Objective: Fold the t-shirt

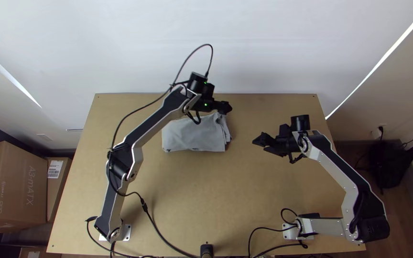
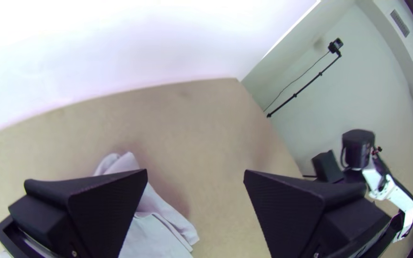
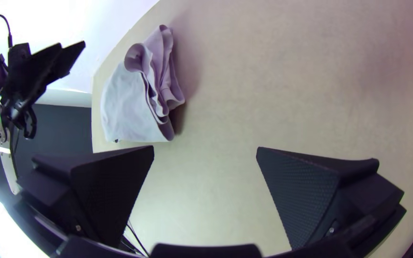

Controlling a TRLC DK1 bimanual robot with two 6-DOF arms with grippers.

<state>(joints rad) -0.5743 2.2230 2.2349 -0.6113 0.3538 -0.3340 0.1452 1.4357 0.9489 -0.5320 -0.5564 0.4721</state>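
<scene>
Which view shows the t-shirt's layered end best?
The right wrist view: the layered end faces that camera, unobstructed. The top view shows it from above; in the left wrist view, the left gripper hides part.

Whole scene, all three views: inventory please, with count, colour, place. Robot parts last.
t-shirt: 1, light grey, folded into a compact bundle, table's far half, left of centre
table: 1, light wood, under the shirt
cardboard boxes: at least 2, brown, beyond the table's left side
dark object: 1, black, beyond the right side, unclear what
pole: 1, black, by the wall
cables: several, black, along the left arm and near edge
walls: white, behind and beside the table
arms: 2, silver-grey and black, based near left and near right
left gripper: 1, black, by the shirt's far right corner, open
right gripper: 1, black, right of the shirt, open
</scene>
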